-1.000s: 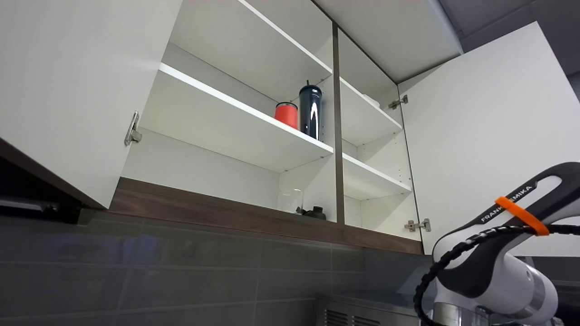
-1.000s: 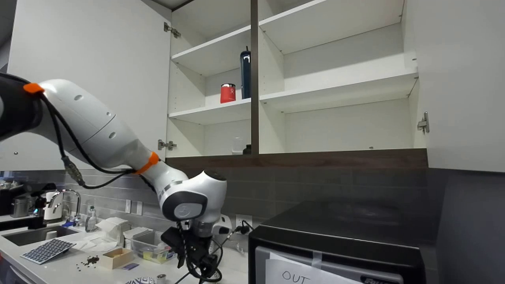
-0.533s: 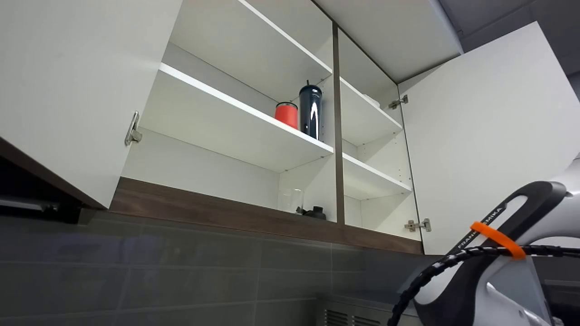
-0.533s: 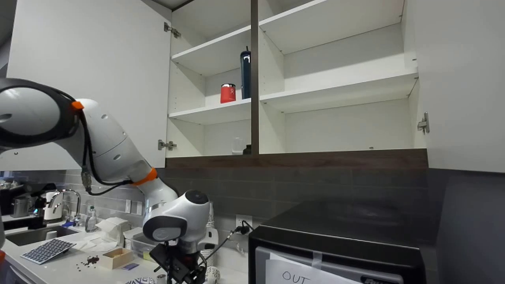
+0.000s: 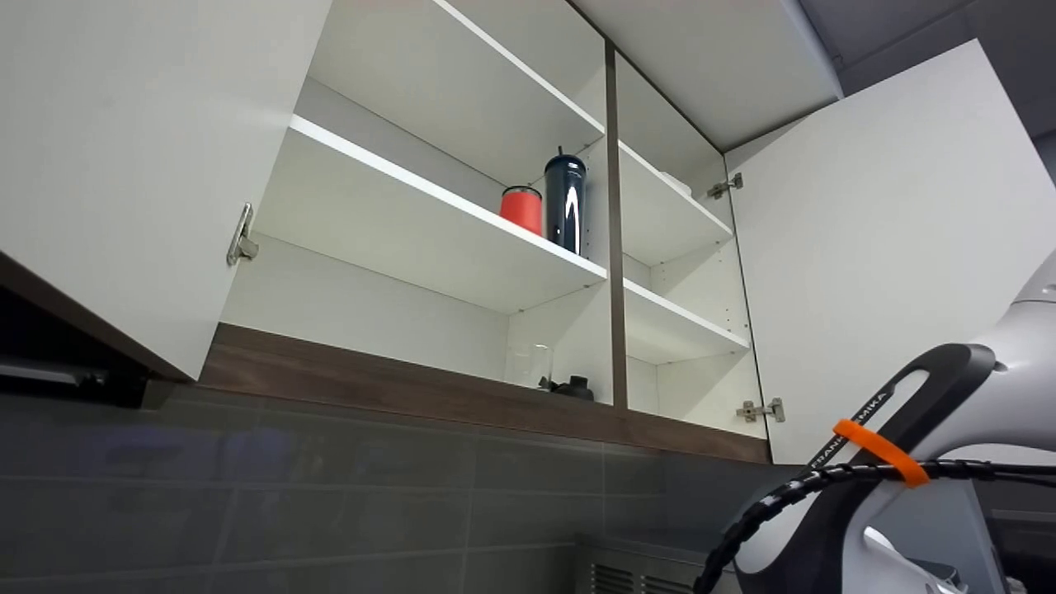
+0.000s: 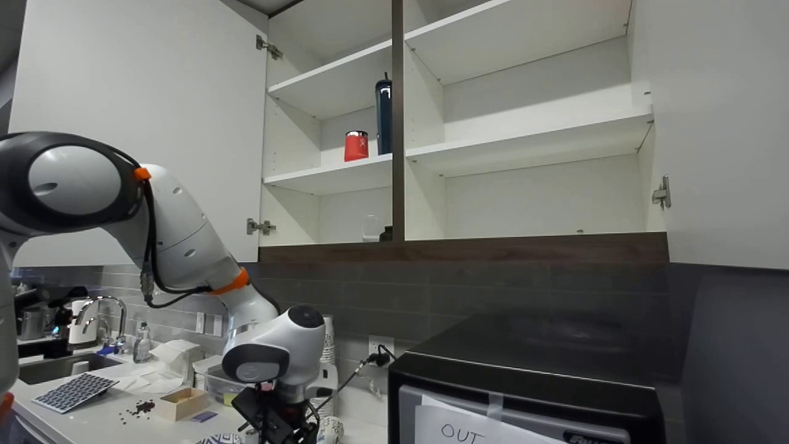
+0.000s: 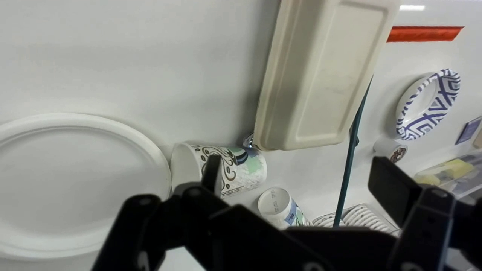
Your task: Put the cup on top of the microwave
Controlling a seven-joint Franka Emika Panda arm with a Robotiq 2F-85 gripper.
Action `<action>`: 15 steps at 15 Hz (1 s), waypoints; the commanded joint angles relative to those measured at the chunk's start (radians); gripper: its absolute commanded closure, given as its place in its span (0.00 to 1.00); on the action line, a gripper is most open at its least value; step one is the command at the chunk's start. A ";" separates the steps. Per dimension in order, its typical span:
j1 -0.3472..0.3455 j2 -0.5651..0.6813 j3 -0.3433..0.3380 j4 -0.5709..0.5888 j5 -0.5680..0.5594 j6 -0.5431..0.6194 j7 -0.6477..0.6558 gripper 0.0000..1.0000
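The cup (image 7: 241, 169), white with brown swirls and green patches, lies on its side on the white counter in the wrist view. It also shows at the bottom of an exterior view (image 6: 331, 430), beside my gripper. My gripper (image 7: 298, 175) is open, with nothing between its fingers. Its left finger overlaps the cup in the wrist view; whether they touch I cannot tell. In an exterior view the gripper (image 6: 274, 416) is low over the counter, its tips cut off by the frame. The black microwave (image 6: 542, 354) stands to the right, an "OUT" paper on its front.
A stack of paper cups (image 6: 328, 345) stands behind the gripper; its top cup (image 7: 276, 205) is upside down. Around the cup are a white plate (image 7: 83, 188), a beige tray (image 7: 327, 75), a dark green rod (image 7: 352, 158) and a patterned bowl (image 7: 429, 103). Open cabinets (image 5: 462, 396) hang above.
The arm has come down, and my gripper has moved down and slightly left in an exterior view. The cup and the stack of cups have come into sight beside it.
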 commanded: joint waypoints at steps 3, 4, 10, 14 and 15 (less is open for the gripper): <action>0.021 0.133 -0.038 0.117 0.188 -0.064 -0.147 0.00; 0.020 0.154 -0.035 0.134 0.226 -0.065 -0.176 0.00; -0.070 0.299 0.065 0.238 0.366 -0.072 -0.303 0.00; -0.131 0.379 0.120 0.293 0.349 -0.070 -0.307 0.00; -0.146 0.397 0.130 0.307 0.346 -0.079 -0.311 0.00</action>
